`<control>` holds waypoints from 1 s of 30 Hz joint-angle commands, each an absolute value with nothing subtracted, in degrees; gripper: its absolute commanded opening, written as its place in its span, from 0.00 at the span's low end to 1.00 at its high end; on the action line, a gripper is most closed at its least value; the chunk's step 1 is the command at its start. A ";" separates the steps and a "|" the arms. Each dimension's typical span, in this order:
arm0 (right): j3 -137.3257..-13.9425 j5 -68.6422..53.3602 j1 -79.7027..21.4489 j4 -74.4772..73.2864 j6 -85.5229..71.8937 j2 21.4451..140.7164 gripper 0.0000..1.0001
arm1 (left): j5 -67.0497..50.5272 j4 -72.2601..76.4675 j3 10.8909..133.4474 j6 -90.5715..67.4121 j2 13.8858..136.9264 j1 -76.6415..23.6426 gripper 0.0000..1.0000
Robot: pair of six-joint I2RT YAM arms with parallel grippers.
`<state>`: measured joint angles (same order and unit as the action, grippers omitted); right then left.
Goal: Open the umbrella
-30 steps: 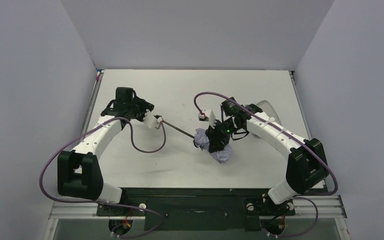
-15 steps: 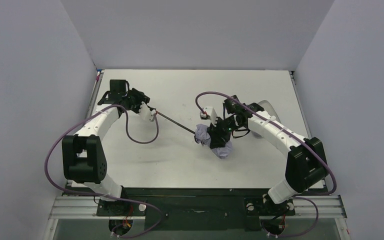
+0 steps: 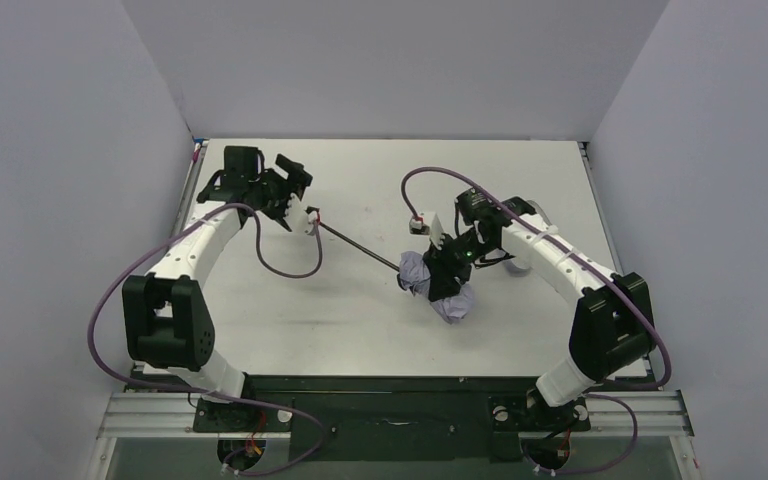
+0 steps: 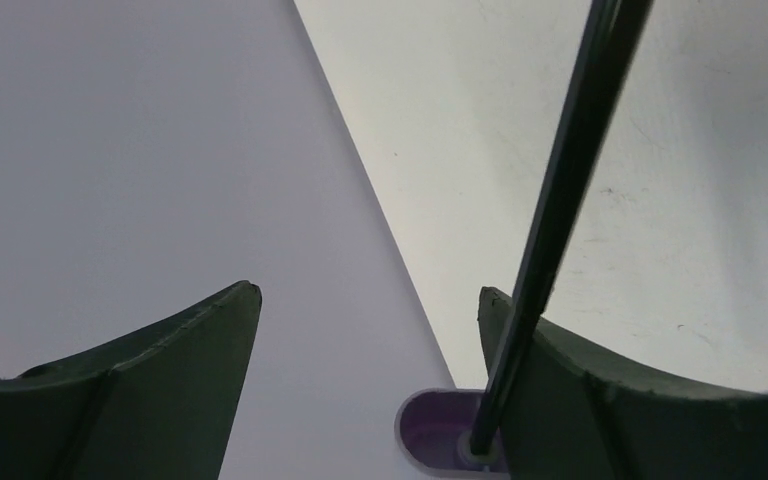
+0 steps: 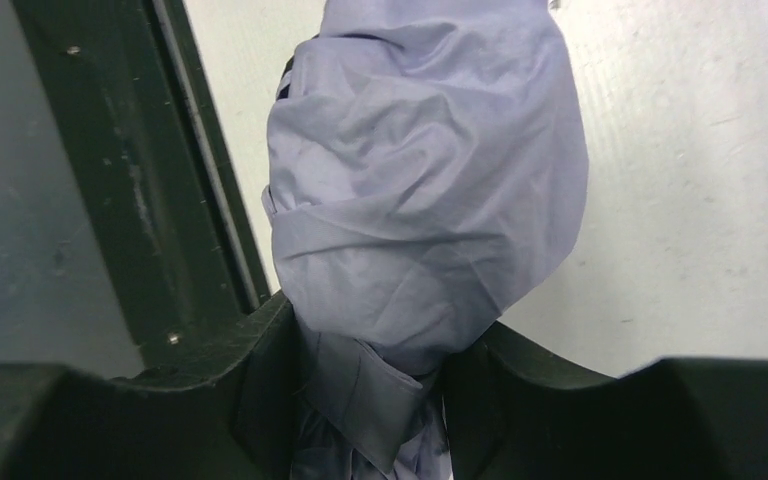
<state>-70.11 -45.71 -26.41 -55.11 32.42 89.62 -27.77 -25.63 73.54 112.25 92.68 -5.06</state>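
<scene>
Grey walls (image 3: 60, 150) box the white table (image 3: 360, 170) on three sides; open tabletop stretches toward its far edge. My purple cable (image 3: 285, 276) loops just beside the umbrella (image 3: 452, 302), which lies mid-table, thin shaft (image 3: 360, 246) slanting toward my left gripper (image 3: 298, 198). Those jaws stand apart, the shaft running past one finger (image 4: 600, 390), the knob (image 4: 435, 440) low between them, ungripped. My right gripper (image 5: 370, 380) is clamped on the bunched fabric.

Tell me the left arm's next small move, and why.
Probably slide the left fingers away from the shaft, leaving it free. They stand open, the shaft runs off-centre beside one, and the right fingers pinch the umbrella cloth, which is bunched, not spread.
</scene>
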 commanded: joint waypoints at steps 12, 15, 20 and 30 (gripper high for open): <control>-81.65 -59.32 -27.28 -58.91 24.26 93.13 0.00 | -42.99 -51.27 71.46 125.13 77.85 -17.10 0.95; -82.90 -59.78 -27.42 -58.52 23.49 92.63 0.00 | -42.20 -58.81 70.93 130.18 76.95 -18.60 0.96; -83.01 -59.03 -26.90 -51.50 16.40 90.14 0.00 | -46.25 -60.07 67.98 126.16 71.36 -20.44 0.96; -69.16 -52.42 -23.16 5.13 -32.31 79.85 0.00 | -47.12 -14.68 65.31 32.02 63.20 -21.90 0.95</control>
<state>-71.57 -53.41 -24.53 -26.79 -9.37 84.99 -47.35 -38.04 66.81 77.21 64.90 -21.89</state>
